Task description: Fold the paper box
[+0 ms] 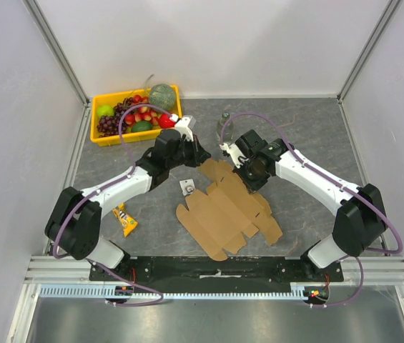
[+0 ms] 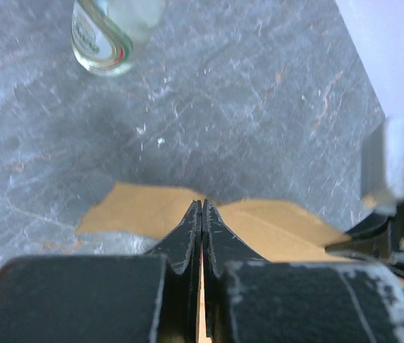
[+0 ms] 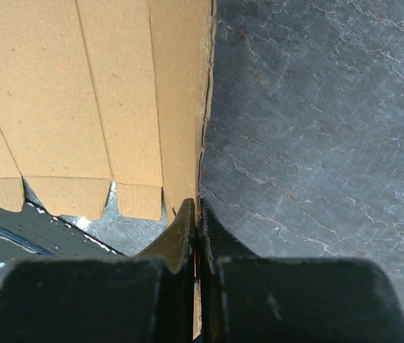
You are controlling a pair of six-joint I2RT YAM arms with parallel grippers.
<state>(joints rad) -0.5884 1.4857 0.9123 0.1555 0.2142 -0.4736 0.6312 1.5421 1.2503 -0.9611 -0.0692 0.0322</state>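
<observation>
The paper box (image 1: 223, 211) is a flat brown die-cut cardboard sheet with flaps and notches, lying mid-table with its far end raised. My left gripper (image 1: 202, 157) is shut on the sheet's far left flap. In the left wrist view the jaws (image 2: 202, 204) are pressed together with a strip of cardboard (image 2: 144, 211) between them. My right gripper (image 1: 248, 174) is shut on the sheet's far right edge. In the right wrist view the jaws (image 3: 196, 204) pinch the thin edge, and the sheet (image 3: 80, 93) spreads away to the left.
A yellow basket (image 1: 99, 140) of fruit stands at the back left. A small glass bottle (image 1: 223, 123) stands behind the grippers and also shows in the left wrist view (image 2: 109, 36). A yellow snack bar (image 1: 124, 220) and a small white piece (image 1: 186, 186) lie left of the sheet.
</observation>
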